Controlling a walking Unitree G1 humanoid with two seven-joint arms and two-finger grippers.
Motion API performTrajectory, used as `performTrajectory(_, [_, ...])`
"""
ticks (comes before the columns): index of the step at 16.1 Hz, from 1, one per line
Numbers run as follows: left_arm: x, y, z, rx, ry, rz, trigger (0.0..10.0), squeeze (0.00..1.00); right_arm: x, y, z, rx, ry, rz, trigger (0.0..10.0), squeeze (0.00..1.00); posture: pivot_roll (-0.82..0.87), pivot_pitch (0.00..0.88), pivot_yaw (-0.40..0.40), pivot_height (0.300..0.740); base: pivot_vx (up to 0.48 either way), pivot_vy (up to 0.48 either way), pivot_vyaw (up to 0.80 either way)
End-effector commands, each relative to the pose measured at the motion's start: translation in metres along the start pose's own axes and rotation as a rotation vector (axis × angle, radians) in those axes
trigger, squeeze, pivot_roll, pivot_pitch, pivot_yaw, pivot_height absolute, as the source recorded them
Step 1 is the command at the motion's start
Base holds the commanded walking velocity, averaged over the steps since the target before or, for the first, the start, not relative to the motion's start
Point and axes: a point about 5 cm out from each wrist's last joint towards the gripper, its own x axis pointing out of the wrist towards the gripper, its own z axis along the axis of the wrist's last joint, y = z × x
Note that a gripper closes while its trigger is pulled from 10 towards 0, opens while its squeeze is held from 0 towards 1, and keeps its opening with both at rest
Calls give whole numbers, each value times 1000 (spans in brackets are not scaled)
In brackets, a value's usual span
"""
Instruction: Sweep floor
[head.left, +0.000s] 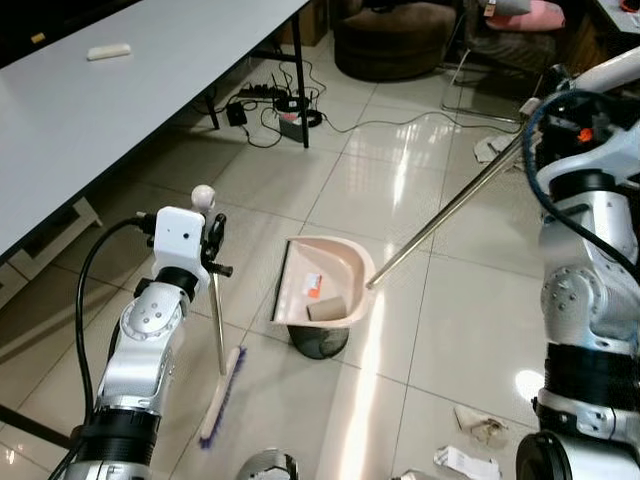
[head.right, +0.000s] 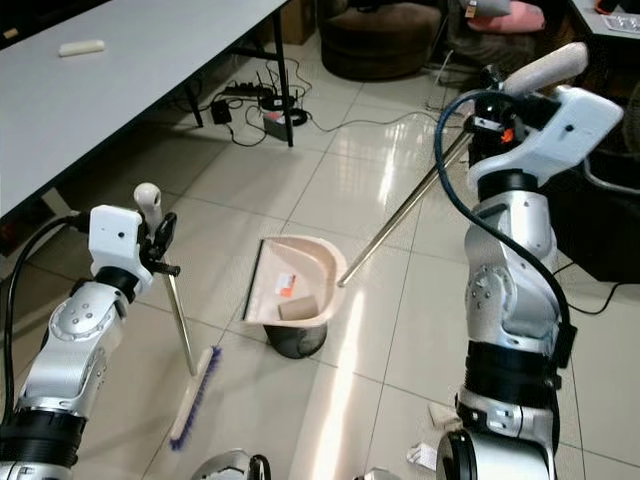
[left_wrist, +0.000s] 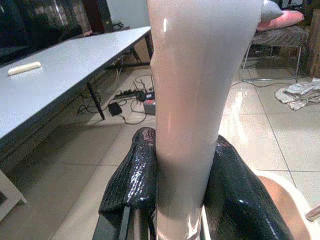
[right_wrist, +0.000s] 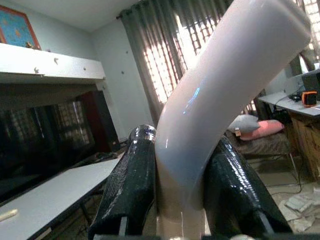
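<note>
My left gripper (head.left: 213, 238) is shut on the upper handle of a broom (head.left: 217, 320); its purple-bristled head (head.left: 222, 395) rests on the tiles beside my left arm. My right gripper (head.right: 497, 80) is shut on the white curved grip of a long-handled dustpan (head.left: 325, 283), whose metal pole (head.left: 450, 212) slants down to the pan. The cream pan hangs tilted above a small dark bin (head.left: 319, 342) and holds a cardboard tube (head.left: 325, 309) and a scrap of paper (head.left: 312, 284). In the wrist views black fingers (left_wrist: 136, 175) and fingers (right_wrist: 131, 185) clamp the pale handles.
A long grey table (head.left: 90, 100) runs along my left. Cables and a power strip (head.left: 262, 92) lie under its far end. A dark round seat (head.left: 392, 38) stands at the back. Crumpled paper scraps (head.left: 478, 429) lie on the tiles near my right arm.
</note>
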Motion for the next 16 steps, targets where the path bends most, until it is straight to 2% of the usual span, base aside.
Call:
performTrajectory(1, [-2, 8, 3, 17, -5, 18, 10000, 0, 7, 9, 14, -1, -85, 38, 10000, 0, 29, 51, 53, 740, 0, 0, 0])
performTrajectory(5, [-3, 9, 2, 18, 1, 31, 10000, 0, 16, 11, 15, -48, -137, 69, 10000, 0, 37, 57, 42, 740, 0, 0, 0])
performTrajectory(7, [-1, 8, 10, 34, -19, 15, 10000, 0, 26, 24, 11, -87, -182, 166, 10000, 0, 58, 58, 33, 740, 0, 0, 0])
performTrajectory(9, [0, 8, 13, 39, -31, -7, 10000, 0, 30, 28, 8, -112, -187, 198, 10000, 0, 67, 62, 34, 740, 0, 0, 0])
performTrajectory(10, [2, 9, 20, 71, -68, -21, 10000, 0, 35, 36, 0, -129, -186, 261, 10000, 0, 80, 64, 25, 740, 0, 0, 0])
performTrajectory(11, [2, 10, 22, 81, -77, -18, 10000, 0, 36, 38, -1, -130, -187, 275, 10000, 0, 80, 64, 25, 740, 0, 0, 0])
performTrajectory(13, [-1, 16, 22, 79, -71, 10, 10000, 0, 34, 53, -13, -184, -206, 360, 10000, 0, 90, 67, 26, 740, 0, 0, 0])
performTrajectory(15, [-2, 17, 22, 81, -72, 12, 10000, 0, 32, 64, -21, -231, -221, 406, 10000, 0, 93, 71, 28, 740, 0, 0, 0])
performTrajectory(16, [-2, 17, 22, 79, -71, 14, 10000, 0, 28, 75, -24, -268, -247, 463, 10000, 0, 93, 72, 29, 740, 0, 0, 0])
